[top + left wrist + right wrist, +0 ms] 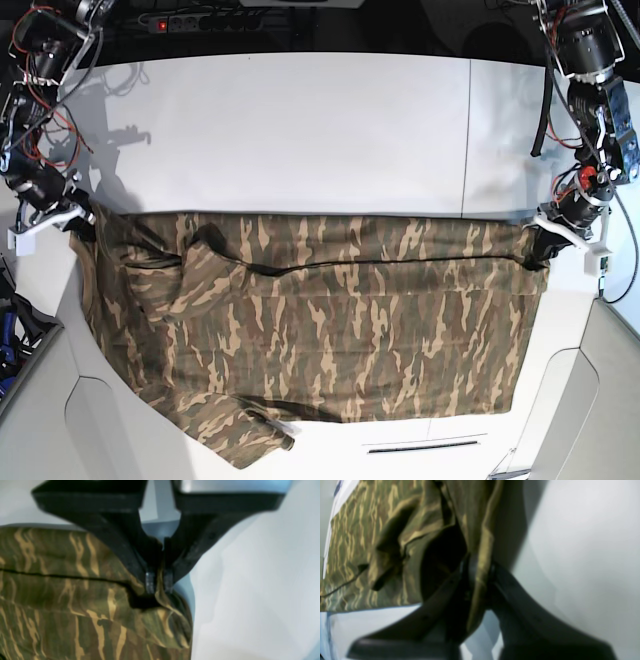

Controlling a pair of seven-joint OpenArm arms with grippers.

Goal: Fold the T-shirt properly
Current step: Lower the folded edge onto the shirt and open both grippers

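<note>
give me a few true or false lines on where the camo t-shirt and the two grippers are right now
1. The left gripper is shut on an edge of the soft green, brown and tan camouflage T-shirt. True.
2. The right gripper hangs open, clear of the cloth. False: it is pinching a fold of the shirt.
3. The shirt lies spread across the white table. True.
4. Both grippers hold the same end of the shirt. False: they hold opposite ends.

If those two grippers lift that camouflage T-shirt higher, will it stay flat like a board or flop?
Probably flop: the T-shirt already sags and wrinkles between the left gripper and right gripper. It looks thin and light, bunching where pinched. The loose sleeve would likely dangle.
</note>
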